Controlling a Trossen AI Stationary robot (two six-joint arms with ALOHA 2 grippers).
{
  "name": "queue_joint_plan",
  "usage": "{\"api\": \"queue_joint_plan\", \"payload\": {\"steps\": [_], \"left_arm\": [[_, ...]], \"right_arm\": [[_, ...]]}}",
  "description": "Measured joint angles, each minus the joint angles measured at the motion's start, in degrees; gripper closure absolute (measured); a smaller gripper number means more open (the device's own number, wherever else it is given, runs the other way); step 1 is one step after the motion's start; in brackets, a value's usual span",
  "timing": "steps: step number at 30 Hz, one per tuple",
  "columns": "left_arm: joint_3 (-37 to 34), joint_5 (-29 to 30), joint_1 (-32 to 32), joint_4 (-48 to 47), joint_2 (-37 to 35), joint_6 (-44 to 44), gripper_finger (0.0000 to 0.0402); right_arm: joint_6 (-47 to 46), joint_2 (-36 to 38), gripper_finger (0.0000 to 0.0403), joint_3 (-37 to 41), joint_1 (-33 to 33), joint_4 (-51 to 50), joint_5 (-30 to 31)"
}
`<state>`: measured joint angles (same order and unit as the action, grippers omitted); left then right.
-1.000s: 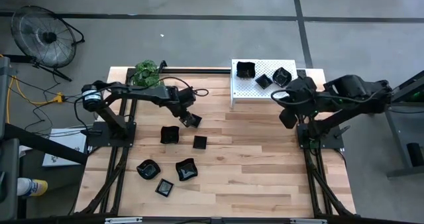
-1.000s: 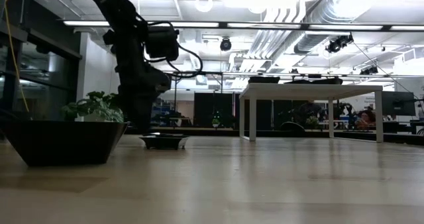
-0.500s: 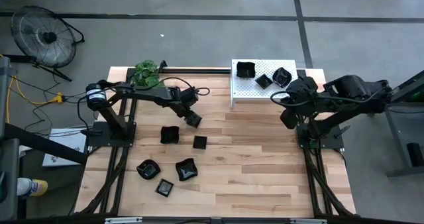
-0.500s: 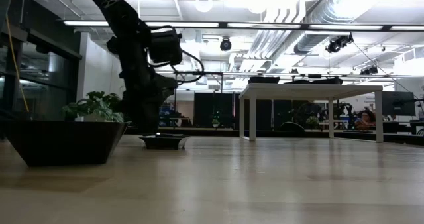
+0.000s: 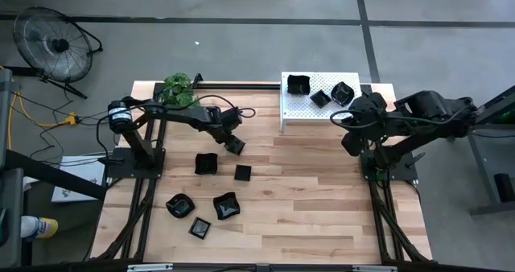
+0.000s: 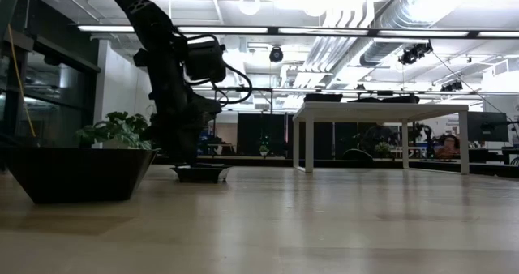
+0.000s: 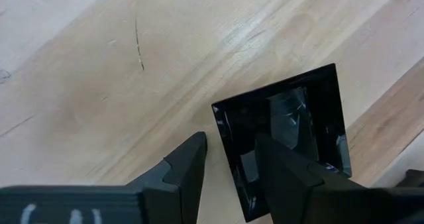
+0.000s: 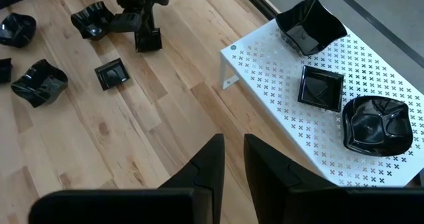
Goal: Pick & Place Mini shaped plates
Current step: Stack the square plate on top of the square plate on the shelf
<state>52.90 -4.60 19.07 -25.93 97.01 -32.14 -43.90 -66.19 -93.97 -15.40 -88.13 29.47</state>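
Several glossy black mini shaped plates lie on the wooden table: one [image 5: 206, 163] beside a small square one [image 5: 242, 173], and three nearer the front [image 5: 179, 204] [image 5: 226, 206] [image 5: 199, 227]. Three more sit on the white perforated rack [image 5: 322, 115]. My left gripper [image 5: 234, 146] points steeply down over another square plate [image 7: 291, 131], which lies flat on the wood. It is open [image 7: 230, 139], with one finger outside the plate's rim [image 7: 222, 128] and one over its inside. My right gripper [image 5: 349, 146] hangs high near the rack, open by a narrow gap [image 8: 233, 141], holding nothing. My left gripper stands astride the square plate's rim [image 7: 222, 128], coming from above. I cannot tell whether either finger touches the plate. The plate rests flat on the table.
A potted plant [image 5: 179, 87] stands at the table's far left corner. The rack [image 8: 278, 85] takes up the far right and holds a wavy dish [image 8: 310, 25], a square one [image 8: 320, 86] and a rounded one [image 8: 374, 126]. Bare wood lies in the middle and right.
My left gripper has sunk toward the square plate and rolled a little about its own line. The plate has stayed where it was. The right arm has kept still.
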Motion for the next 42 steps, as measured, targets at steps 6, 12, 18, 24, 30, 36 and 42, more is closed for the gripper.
{"api": "queue_joint_plan", "payload": {"steps": [6,12,18,24,30,36,42], "left_arm": [[0.0,0.2,0.0,-0.1,0.0,0.3,0.027],[0.0,0.6,0.0,-0.5,0.0,0.4,0.0304],[0.0,0.7,0.0,-0.6,0.0,0.5,0.0353],[0.0,0.4,0.0,-0.5,-0.1,0.6,0.0379],[-0.1,0.2,0.0,-0.7,-1.7,1.6,0.0397],[-0.2,0.2,0.0,-0.7,-5.0,2.3,0.04],[-0.2,0.6,-0.6,2.1,-9.8,3.6,0.04]], "right_arm": [[0.4,0.0,0.035,0.0,0.0,0.0,0.0],[0.4,0.0,0.0356,0.0,0.0,0.0,0.5],[0.4,0.0,0.0362,0.0,0.0,0.0,0.5],[0.4,0.0,0.0363,0.0,0.0,0.0,0.4],[0.4,0.0,0.0362,0.0,0.0,0.0,0.4],[0.0,-0.1,0.0365,0.0,0.0,0.0,1.9],[-1.0,-0.1,0.0365,3.1,0.0,2.8,3.8]]}}
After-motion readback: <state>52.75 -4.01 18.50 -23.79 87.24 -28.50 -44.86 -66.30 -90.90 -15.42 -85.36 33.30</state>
